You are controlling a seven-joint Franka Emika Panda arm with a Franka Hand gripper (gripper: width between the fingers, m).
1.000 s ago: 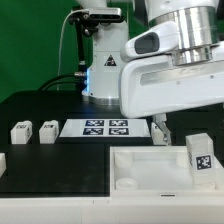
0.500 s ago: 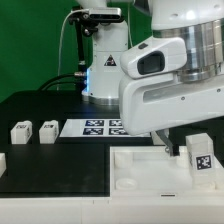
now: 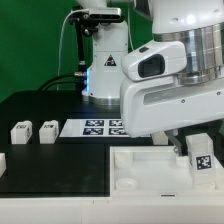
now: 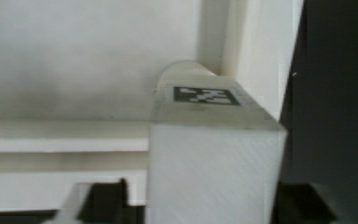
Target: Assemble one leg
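A white leg (image 3: 201, 158) with a black-and-white tag stands upright at the exterior view's right, on the far right part of the large white tray-shaped panel (image 3: 140, 172). My gripper (image 3: 192, 152) has come down around it, and one finger shows just to the left of the leg. In the wrist view the leg (image 4: 217, 140) is between my two dark fingertips (image 4: 108, 203), with its tag facing the camera. The jaws are still closing toward its sides. My gripper (image 4: 211, 208) is partly open around the leg. The leg's base is hidden.
Two more legs (image 3: 20, 131) (image 3: 47, 131) stand at the exterior view's left, and another white part (image 3: 2, 160) shows at the left edge. The marker board (image 3: 95, 127) lies behind the panel. The robot's base (image 3: 100, 60) stands at the back.
My arm has come down slightly, and the fingers have drawn closer together around the leg. The leg has stayed in place.
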